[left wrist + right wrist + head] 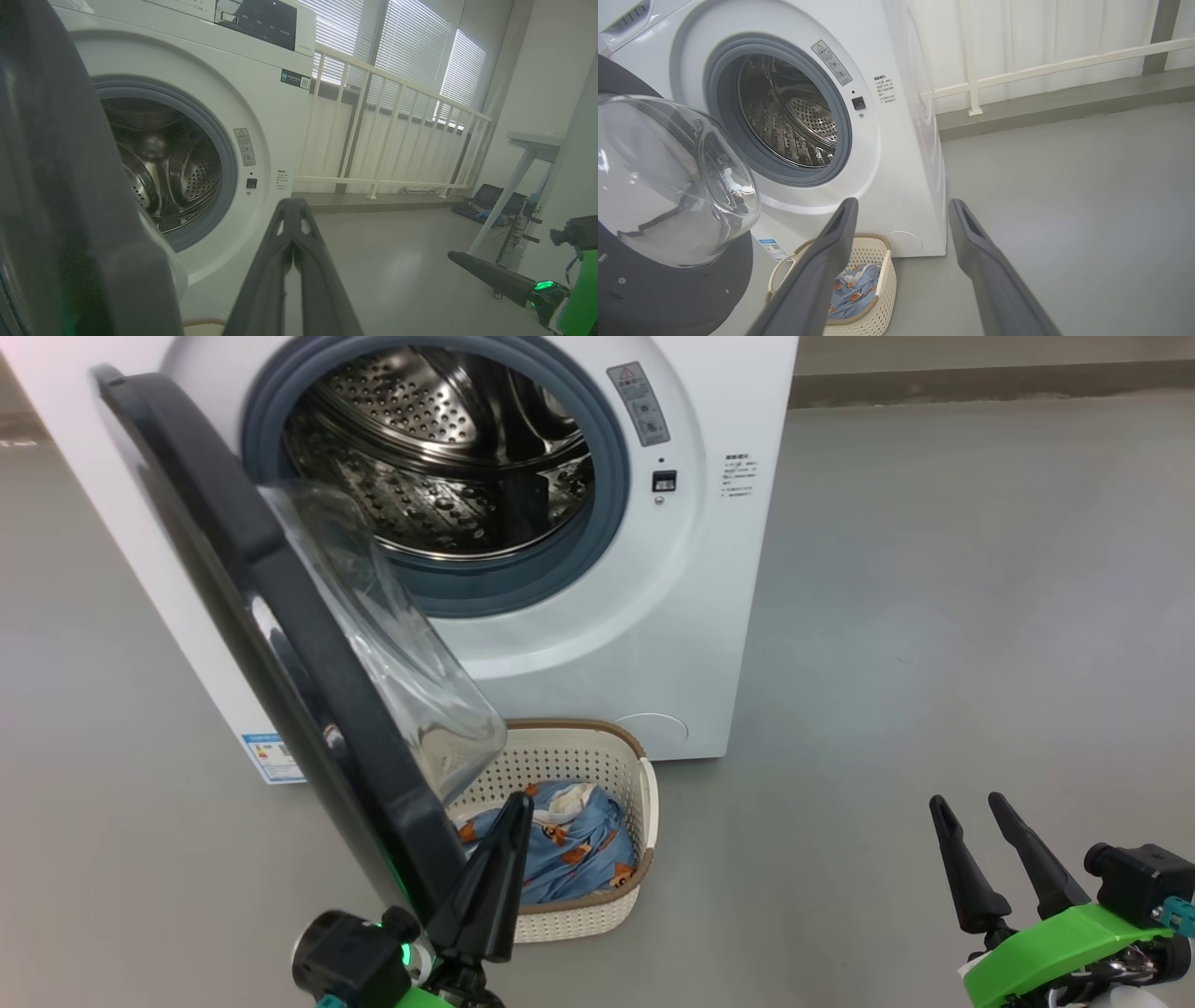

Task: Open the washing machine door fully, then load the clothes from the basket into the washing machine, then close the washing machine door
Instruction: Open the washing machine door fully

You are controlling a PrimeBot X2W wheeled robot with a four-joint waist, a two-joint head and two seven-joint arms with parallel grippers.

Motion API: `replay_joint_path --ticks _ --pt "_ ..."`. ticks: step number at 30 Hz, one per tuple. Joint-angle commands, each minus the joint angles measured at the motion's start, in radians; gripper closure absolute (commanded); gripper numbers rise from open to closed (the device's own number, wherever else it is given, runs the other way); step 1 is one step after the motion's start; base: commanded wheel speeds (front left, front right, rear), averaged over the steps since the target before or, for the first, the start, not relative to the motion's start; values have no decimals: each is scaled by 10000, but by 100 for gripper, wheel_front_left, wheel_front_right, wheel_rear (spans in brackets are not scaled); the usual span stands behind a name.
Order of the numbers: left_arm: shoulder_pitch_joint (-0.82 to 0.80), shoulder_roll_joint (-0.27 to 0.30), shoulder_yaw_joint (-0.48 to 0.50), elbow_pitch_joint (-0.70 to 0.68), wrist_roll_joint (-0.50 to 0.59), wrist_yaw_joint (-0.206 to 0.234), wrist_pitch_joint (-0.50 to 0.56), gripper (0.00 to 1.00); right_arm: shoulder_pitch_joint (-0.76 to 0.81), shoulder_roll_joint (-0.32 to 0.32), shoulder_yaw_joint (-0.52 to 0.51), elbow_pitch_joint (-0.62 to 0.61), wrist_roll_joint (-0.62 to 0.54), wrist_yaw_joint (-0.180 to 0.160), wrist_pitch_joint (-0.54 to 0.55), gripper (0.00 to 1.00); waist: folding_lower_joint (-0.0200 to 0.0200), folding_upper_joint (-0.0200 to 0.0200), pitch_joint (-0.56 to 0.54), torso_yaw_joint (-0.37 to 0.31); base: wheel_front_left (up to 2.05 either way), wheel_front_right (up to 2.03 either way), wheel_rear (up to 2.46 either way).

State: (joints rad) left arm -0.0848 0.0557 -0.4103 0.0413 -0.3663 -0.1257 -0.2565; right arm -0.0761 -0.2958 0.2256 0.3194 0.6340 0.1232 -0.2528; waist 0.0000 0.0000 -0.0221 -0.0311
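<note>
The washing machine door (299, 653), black-rimmed with a bulging clear window, stands swung open from the white washing machine (672, 616). Blue printed clothes (569, 849) lie crumpled in the cream basket (597, 761) at its foot.

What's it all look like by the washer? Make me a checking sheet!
surface: grey floor, smooth.
job's things: washing machine door stands open; washing machine drum looks empty; clothes lie in the basket at its foot.
clutter: black case on the floor, far off.
grippers: left gripper shut, close beside the door's rim; right gripper open, holding nothing.
cables: wires under a white table.
surroundings: white railing, window blinds.
</note>
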Motion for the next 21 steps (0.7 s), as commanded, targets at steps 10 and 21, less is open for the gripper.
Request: replay_joint_path --ticks 10,21 --pt "-814 23 575 1033 -578 -50 -53 100 -348 -210 180 -124 175 75 -90 0 0 0 140 -228 0 0 0" --pt "-840 -29 932 2093 -889 -50 -53 100 -343 -122 127 -73 183 75 -90 0 0 0 186 -111 0 0 0"
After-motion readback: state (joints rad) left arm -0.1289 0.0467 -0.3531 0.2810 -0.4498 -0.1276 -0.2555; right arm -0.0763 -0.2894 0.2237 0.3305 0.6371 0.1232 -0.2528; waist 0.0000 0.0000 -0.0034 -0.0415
